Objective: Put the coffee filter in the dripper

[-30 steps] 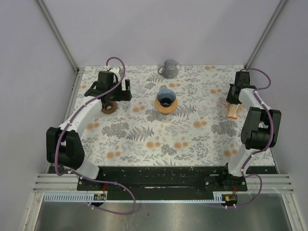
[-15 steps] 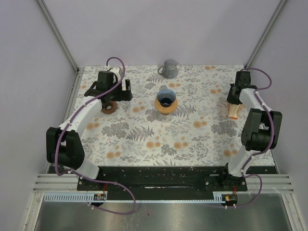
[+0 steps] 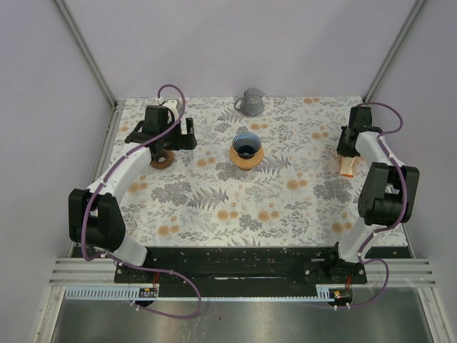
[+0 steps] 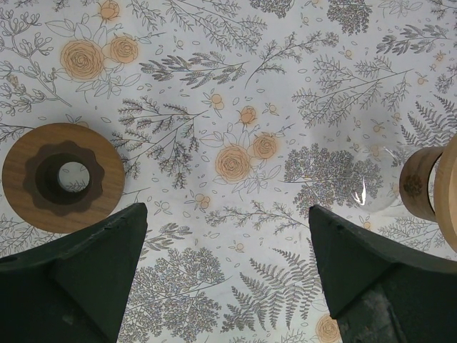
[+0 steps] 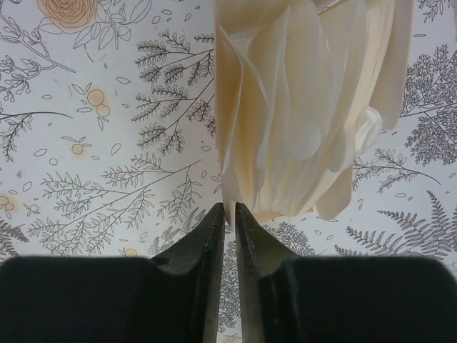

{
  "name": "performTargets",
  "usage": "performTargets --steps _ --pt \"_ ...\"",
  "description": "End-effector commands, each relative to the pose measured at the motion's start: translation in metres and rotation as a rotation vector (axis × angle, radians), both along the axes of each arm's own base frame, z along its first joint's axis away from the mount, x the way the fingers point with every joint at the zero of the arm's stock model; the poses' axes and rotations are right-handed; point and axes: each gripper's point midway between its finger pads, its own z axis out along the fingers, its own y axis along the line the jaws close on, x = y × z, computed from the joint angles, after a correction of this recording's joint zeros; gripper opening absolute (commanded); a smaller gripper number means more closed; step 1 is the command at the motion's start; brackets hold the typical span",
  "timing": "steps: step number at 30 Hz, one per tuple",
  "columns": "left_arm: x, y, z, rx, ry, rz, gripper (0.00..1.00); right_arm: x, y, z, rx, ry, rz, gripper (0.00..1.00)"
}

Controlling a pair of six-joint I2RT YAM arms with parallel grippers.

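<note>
The stack of coffee filters point(image 3: 347, 167) point(image 5: 300, 107) lay on the floral bench point(image 3: 214, 207) close to its right edge, well apart from the dripper point(image 3: 246, 151) point(image 4: 421, 184), which stood upright near the bench's middle. The right end effector point(image 3: 346, 150) point(image 5: 227, 209) was closed to a thin slit, with the stack's lower-left corner caught between its tips. The left end effector point(image 3: 190, 133) point(image 4: 227, 214) hung fully spread and held nothing, over bare bench between a wooden ring point(image 3: 163, 158) point(image 4: 63, 177) and the dripper. A grey cup point(image 3: 250, 103) stood by the far edge.
</note>
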Motion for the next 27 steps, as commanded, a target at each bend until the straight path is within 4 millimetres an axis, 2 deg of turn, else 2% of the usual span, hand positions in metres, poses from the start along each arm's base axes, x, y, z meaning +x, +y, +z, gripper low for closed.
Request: performTargets --steps 1,6,12,18,27 --pt "0.011 -0.004 0.026 -0.038 -0.065 -0.007 0.99 -0.002 0.004 0.019 -0.007 -0.039 0.022 0.21" --pt "0.011 -0.005 0.024 -0.043 -0.061 -0.013 0.99 -0.004 0.009 0.024 0.01 -0.052 0.034 0.22" --pt "0.011 -0.007 0.024 -0.049 -0.058 -0.017 0.99 -0.01 0.011 0.045 0.008 -0.106 0.034 0.22" --pt "0.01 -0.008 0.028 -0.058 -0.065 -0.023 0.99 -0.016 0.002 0.034 -0.034 -0.05 0.006 0.21" --pt "0.01 -0.006 0.029 -0.055 -0.068 -0.019 0.99 -0.007 -0.007 0.024 -0.072 -0.01 0.009 0.2"
